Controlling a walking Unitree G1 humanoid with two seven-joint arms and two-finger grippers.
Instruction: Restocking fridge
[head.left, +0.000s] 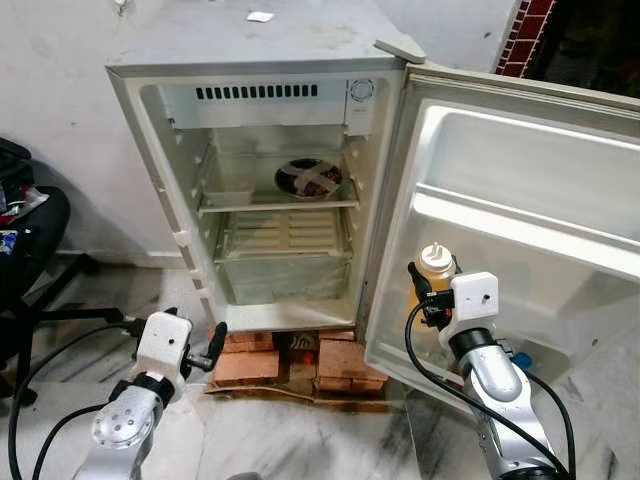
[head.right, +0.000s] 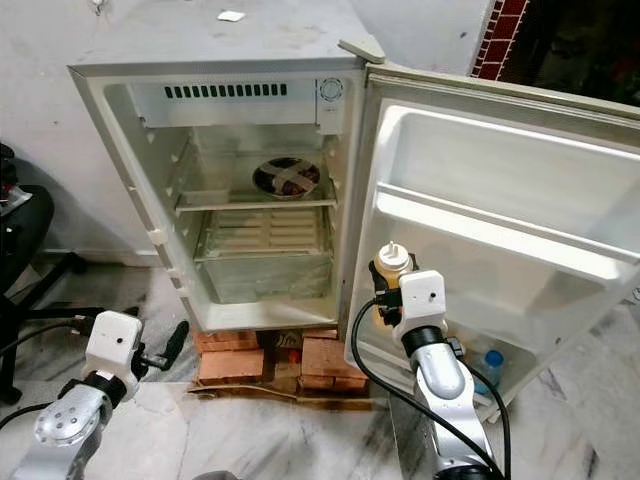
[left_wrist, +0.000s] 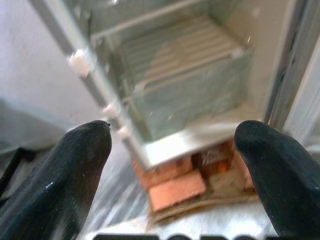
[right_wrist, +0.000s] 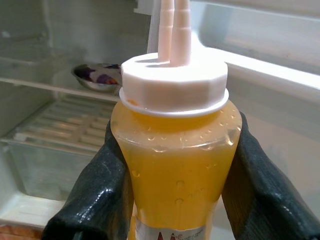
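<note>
**Booth:** Right gripper, you're closest to the lens. What have you got?

**Me:** Squeeze bottle, clamped between my two black fingers, one on each flank. Soft translucent plastic, orange-yellow sauce inside, a faceted white cap and a stepped nozzle pointing straight up. The long axis is upright and I'm gripping it high on the body.

**Booth:** And where is it going?

**Me:** My guess is the open door. From the head view the bottle sits just off the door's inner face. The white moulded door shelf runs at about one o'clock from it, higher up. A lower door bin holds a blue-capped bottle at about four o'clock. The fridge cabinet lies at ten o'clock: a steel bowl on its top shelf, a slatted shelf over a clear crisper beneath.

**Booth:** Left side?

**Me:** Left gripper is spread wide and holds nothing. It hangs low at eight o'clock, facing the bricks under the fridge. My right arm is plainly the nearer one.

**Booth:** What decides it?

**Me:** Keeping the bottle vertical while it clears the bin's lip.
</note>
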